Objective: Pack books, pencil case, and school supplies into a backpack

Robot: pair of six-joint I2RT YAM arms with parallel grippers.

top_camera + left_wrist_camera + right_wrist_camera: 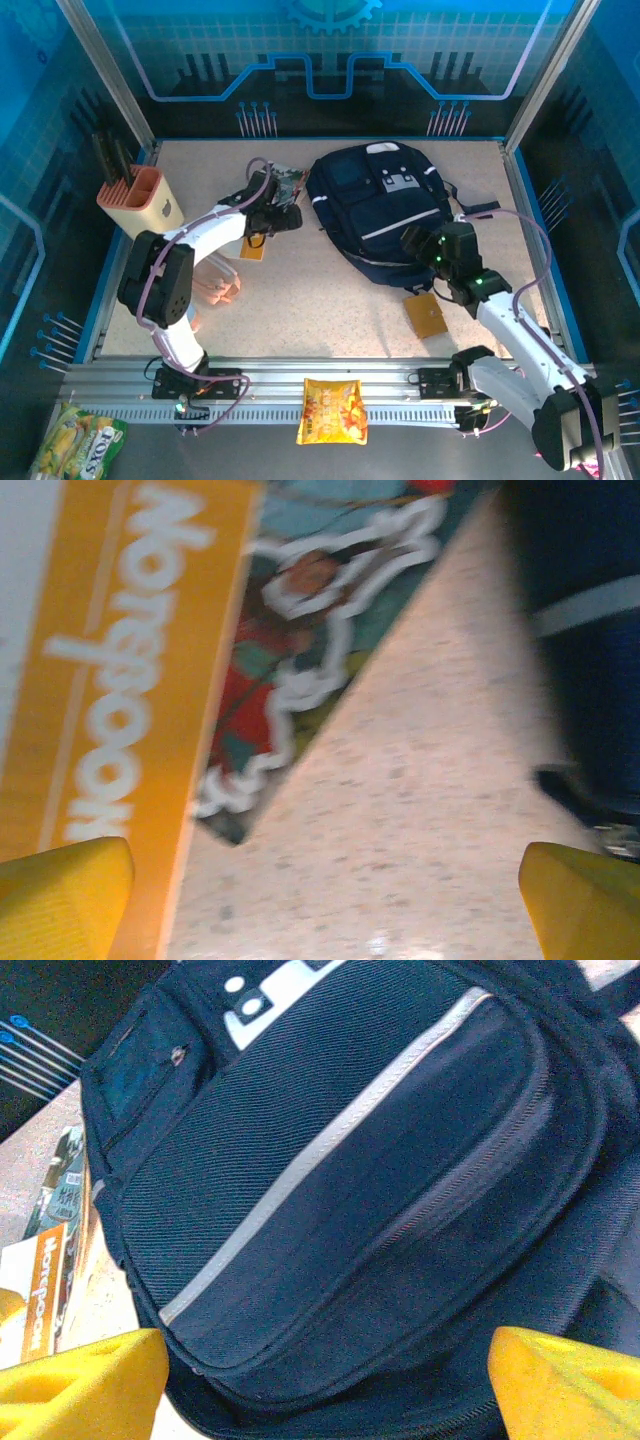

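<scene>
Treat the left wrist view as soft throughout: the white lettering on the orange cover (120, 680) smears, and the top edge crops both that cover and the illustrated book (300, 640) beside it. The backpack (590, 630) is a dark blur at the right edge. In the top view, the left gripper (285, 212) covers part of the books (288, 178) — you cannot read their titles at that size. The green snack bag (75, 445) is cropped at the lower left corner.

Navy backpack (375, 215) lay flat, front up, mid-table. Illustrated book (300, 660) lay flat just left of it; tan square piece (425, 315) near its lower corner.
</scene>
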